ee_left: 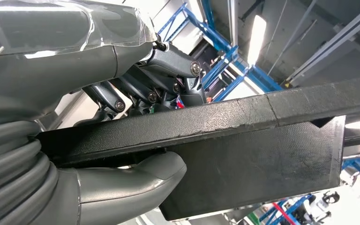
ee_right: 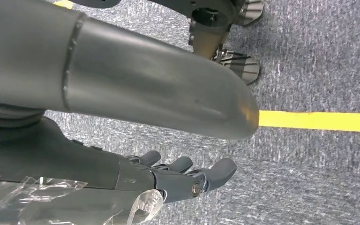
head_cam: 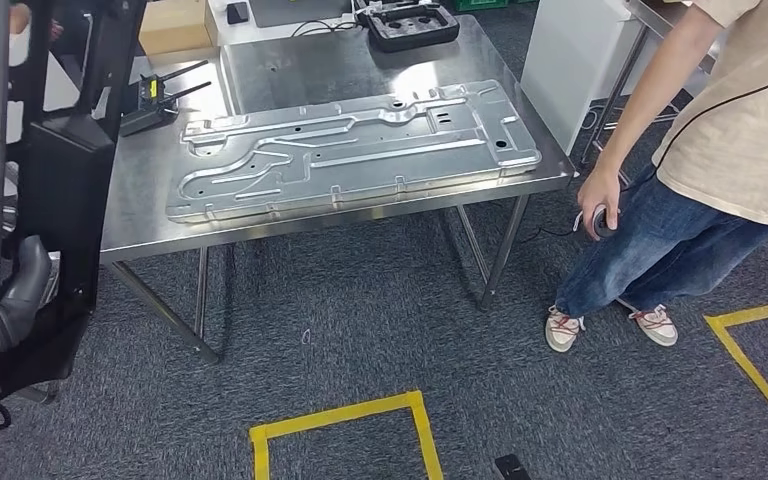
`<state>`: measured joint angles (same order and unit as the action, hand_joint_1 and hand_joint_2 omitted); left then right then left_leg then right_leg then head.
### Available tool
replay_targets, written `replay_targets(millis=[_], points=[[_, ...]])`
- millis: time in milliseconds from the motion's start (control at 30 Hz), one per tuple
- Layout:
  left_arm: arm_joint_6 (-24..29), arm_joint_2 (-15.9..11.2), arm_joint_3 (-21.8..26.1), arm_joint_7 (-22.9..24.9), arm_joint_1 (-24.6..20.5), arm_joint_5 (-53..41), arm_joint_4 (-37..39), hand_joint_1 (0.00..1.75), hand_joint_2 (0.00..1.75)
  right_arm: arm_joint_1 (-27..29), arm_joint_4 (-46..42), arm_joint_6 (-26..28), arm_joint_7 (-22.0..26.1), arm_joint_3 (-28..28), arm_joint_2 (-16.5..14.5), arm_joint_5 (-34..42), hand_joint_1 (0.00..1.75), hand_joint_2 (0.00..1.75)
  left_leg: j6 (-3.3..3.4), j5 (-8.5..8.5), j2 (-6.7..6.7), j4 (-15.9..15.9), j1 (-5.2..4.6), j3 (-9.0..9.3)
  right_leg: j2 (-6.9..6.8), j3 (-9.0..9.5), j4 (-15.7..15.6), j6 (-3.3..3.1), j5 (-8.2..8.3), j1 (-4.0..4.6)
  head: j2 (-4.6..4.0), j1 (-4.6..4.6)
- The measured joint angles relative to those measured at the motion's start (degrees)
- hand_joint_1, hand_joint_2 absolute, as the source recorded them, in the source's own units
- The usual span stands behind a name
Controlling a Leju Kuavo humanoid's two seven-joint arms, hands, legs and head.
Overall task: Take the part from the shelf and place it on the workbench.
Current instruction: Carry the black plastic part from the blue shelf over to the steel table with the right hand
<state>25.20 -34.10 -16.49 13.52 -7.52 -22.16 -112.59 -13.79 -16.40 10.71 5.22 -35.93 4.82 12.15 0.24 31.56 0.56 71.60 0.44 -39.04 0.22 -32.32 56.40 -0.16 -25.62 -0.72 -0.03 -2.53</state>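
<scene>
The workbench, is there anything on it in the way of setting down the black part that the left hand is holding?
Yes. A large stamped metal panel lies across most of the workbench. The left hand holds the black part off to the workbench's left; a remote and black tray sit further back.

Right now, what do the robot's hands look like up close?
The left robot hand has a thick smooth grey thumb, darker metal fingers with round silver screws, a ribbed grey cover at the wrist and clear plastic wrap. The right robot hand looks alike: dark fingers, big grey thumb, crinkly clear plastic.
</scene>
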Motion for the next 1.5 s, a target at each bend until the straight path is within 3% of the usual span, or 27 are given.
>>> replay_targets(millis=[33,67,133,167,233,333,400,500,533,567,600,667,733,800,867,900,967,1033,1067,1100,1167,1233,1367,1433,1500], points=[[0.0,-0.01,-0.01,0.02,0.09,0.0,0.0,1.75,1.75,0.03,0.01,-0.01,0.0,0.0,-0.01,0.01,0.0,0.0,-0.16,-0.25,-0.04,1.06,0.15,-1.27,0.03,0.45,0.0,0.07,-0.39,-0.02,-0.01,-0.01],[0.0,-0.02,-0.01,0.03,0.13,0.0,0.0,1.75,1.75,0.05,0.01,-0.02,0.0,0.0,-0.02,0.03,0.0,0.0,-0.22,-1.69,-0.09,-0.21,0.27,-1.39,0.05,1.04,0.0,0.19,-0.83,-0.05,-0.01,-0.01],[0.0,-0.07,0.01,0.03,0.12,0.0,0.0,1.75,1.75,0.09,0.0,-0.08,0.0,0.0,-0.08,0.13,0.0,0.0,-0.06,-6.97,-0.32,-8.09,0.35,1.03,0.06,2.38,-0.06,0.58,-1.8,-0.14,-0.01,-0.01],[0.0,-0.09,0.02,0.03,0.11,0.01,0.0,1.75,1.75,0.09,0.0,-0.11,-0.01,0.0,-0.11,0.17,0.0,0.0,0.12,-8.6,-0.46,-11.84,0.16,2.33,0.06,2.97,-0.12,0.85,-2.23,-0.14,-0.01,-0.01],[0.0,-0.19,0.04,0.04,0.11,0.02,0.0,1.75,1.75,-0.01,0.01,-0.13,-0.03,0.0,-0.17,0.15,0.0,0.0,0.74,-9.52,-0.61,-15.56,-0.27,3.77,0.03,3.68,-0.34,1.57,-2.79,-0.11,-0.01,-0.01],[0.01,-0.28,0.09,0.05,0.1,0.0,-0.03,1.75,1.75,-0.15,0.0,-0.13,-0.04,0.0,-0.2,0.09,0.0,0.0,1.92,-9.35,-0.41,-16.11,-0.3,5.06,-0.06,4.12,0.63,2.5,-2.78,-0.01,0.0,0.03],[0.02,-0.29,0.09,0.05,0.0,-0.01,-0.07,1.75,1.75,-0.17,0.0,-0.14,-0.02,-0.01,-0.2,0.09,0.0,0.0,2.67,-8.94,-0.33,-16.38,-0.15,6.18,-0.08,1.95,5.02,2.72,-3.69,-0.02,-0.01,0.11],[0.02,-0.3,0.06,0.05,0.05,0.01,-0.09,1.75,1.75,-0.12,0.01,-0.15,-0.04,-0.03,-0.27,0.09,0.0,0.0,3.41,-7.8,-0.28,-16.44,-0.38,7.35,-0.07,-5.18,15.28,3.02,-7.76,0.04,0.0,0.18],[0.02,-0.3,0.05,0.05,0.12,0.02,-0.09,1.75,1.75,-0.07,0.01,-0.15,-0.07,-0.03,-0.3,0.09,0.0,0.0,3.51,-7.34,-0.19,-16.44,-0.5,7.85,-0.08,-6.8,16.56,3.05,-8.43,0.07,0.01,0.18],[0.05,-0.3,0.05,0.05,0.17,0.05,-0.09,1.75,1.75,-0.01,0.01,-0.15,-0.07,-0.04,-0.3,0.07,0.0,0.0,3.54,-6.81,-0.08,-16.44,-0.61,8.51,-0.08,-7.47,15.77,2.97,-7.9,0.09,0.01,0.18],[0.09,-0.3,0.05,0.05,0.2,0.1,-0.09,1.75,1.75,0.05,0.01,-0.15,-0.08,-0.04,-0.29,0.04,0.0,0.0,3.51,-6.25,0.04,-16.44,-0.7,9.28,-0.07,-7.16,13.03,2.78,-6.07,0.13,0.01,0.17],[0.25,-0.3,0.07,0.04,0.28,0.2,-0.09,1.75,1.75,0.19,0.01,-0.14,-0.09,-0.04,-0.2,-0.04,0.0,0.0,3.26,-5.01,0.18,-16.4,-0.88,10.8,0.02,-5.18,5.06,2.12,-0.24,0.41,0.0,0.13],[0.52,-0.33,0.12,0.03,0.48,0.33,-0.09,1.75,1.75,0.06,0.01,-0.14,-0.11,-0.04,-0.11,-0.09,0.0,0.0,2.7,-4.0,0.25,-16.49,-1.04,11.68,0.12,-3.82,0.61,1.55,2.89,0.71,0.0,0.12],[0.75,-0.38,0.24,0.02,0.72,0.51,-0.1,1.75,1.75,-0.18,0.01,-0.14,-0.12,-0.04,-0.14,-0.14,0.0,0.0,2.1,-3.73,0.31,-16.19,-1.1,12.1,0.12,-3.24,0.07,1.07,2.88,0.69,0.0,0.13],[0.88,-0.52,0.45,-0.01,0.87,0.69,-0.13,1.75,1.75,-0.3,-0.02,-0.14,-0.11,-0.04,-0.32,-0.24,0.0,0.0,1.56,-3.58,0.21,-13.85,-1.01,11.28,0.07,-2.39,-0.2,0.42,2.7,0.41,-0.01,0.04],[0.97,-0.63,0.6,-0.03,0.88,0.79,-0.14,1.75,1.75,-0.39,-0.03,-0.13,-0.15,-0.04,-0.41,-0.31,0.0,0.0,1.2,-3.07,0.14,-11.34,-0.87,9.84,0.04,-1.94,-0.26,0.16,2.43,0.24,-0.02,-0.03],[1.11,-0.81,0.91,-0.06,1.1,1.08,-0.15,1.75,1.75,-0.61,-0.03,-0.13,-0.28,-0.05,-0.59,-0.51,0.0,0.0,0.26,-0.72,0.02,-4.16,-0.37,5.09,0.04,-1.28,-0.29,-0.1,1.7,0.11,-0.01,-0.17],[1.19,-0.86,1.27,-0.08,1.63,1.42,-0.14,1.75,1.75,-0.79,-0.03,-0.13,-0.51,-0.1,-0.86,-0.73,0.0,0.0,-0.46,1.46,-0.04,0.59,0.19,0.89,0.16,-0.41,-0.29,-0.03,0.81,0.06,0.0,-0.2],[1.21,-0.9,1.44,-0.11,1.84,1.6,-0.13,1.75,1.75,-0.82,-0.03,-0.13,-0.62,-0.15,-1.02,-0.81,0.0,0.0,-0.65,1.13,-0.08,0.24,0.4,0.1,0.22,0.22,-0.29,0.09,0.32,0.01,-0.01,-0.2],[1.23,-0.96,1.62,-0.15,1.96,1.77,-0.13,1.75,1.75,-0.87,-0.03,-0.13,-0.69,-0.23,-1.19,-0.86,0.0,0.0,-0.79,-0.52,-0.13,-2.11,0.56,0.28,0.26,0.98,-0.29,0.27,-0.23,-0.06,-0.01,-0.2],[1.25,-1.12,1.9,-0.21,2.06,2.01,-0.13,1.75,1.75,-0.96,-0.03,-0.13,-0.78,-0.39,-1.49,-0.93,0.0,0.0,-0.82,-6.32,-0.42,-10.08,0.65,2.27,0.27,2.59,-0.29,0.83,-1.38,-0.2,-0.01,-0.2],[1.31,-1.23,2.08,-0.23,2.21,2.12,-0.14,1.75,1.75,-1.26,-0.02,-0.13,-0.81,-0.51,-1.72,-0.98,0.0,0.0,-0.18,-9.15,-0.69,-15.1,0.3,3.69,0.26,3.44,-0.55,1.6,-2.31,-0.21,-0.01,-0.21],[1.38,-1.38,2.72,-0.23,2.5,2.08,-0.23,1.75,1.75,-1.84,-0.01,-0.13,-0.77,-0.75,-1.9,-1.14,0.0,0.0,1.86,-9.15,-0.49,-16.2,0.13,5.28,0.07,3.85,0.93,2.94,-2.74,-0.16,-0.01,-0.14],[1.37,-1.44,2.97,-0.25,2.46,2.07,-0.31,1.75,1.75,-1.95,-0.01,-0.13,-0.67,-0.83,-1.94,-1.14,0.0,0.0,2.66,-8.71,-0.44,-16.38,0.2,6.34,0.04,1.01,6.35,3.16,-4.2,-0.22,0.0,-0.08],[1.35,-1.48,3.04,-0.26,2.52,2.08,-0.33,1.75,1.75,-1.97,-0.01,-0.13,-0.6,-0.88,-1.99,-1.14,0.0,0.0,3.17,-7.9,-0.4,-16.38,0.06,7.13,0.04,-4.1,13.95,3.22,-7.1,-0.13,0.0,-0.05]])
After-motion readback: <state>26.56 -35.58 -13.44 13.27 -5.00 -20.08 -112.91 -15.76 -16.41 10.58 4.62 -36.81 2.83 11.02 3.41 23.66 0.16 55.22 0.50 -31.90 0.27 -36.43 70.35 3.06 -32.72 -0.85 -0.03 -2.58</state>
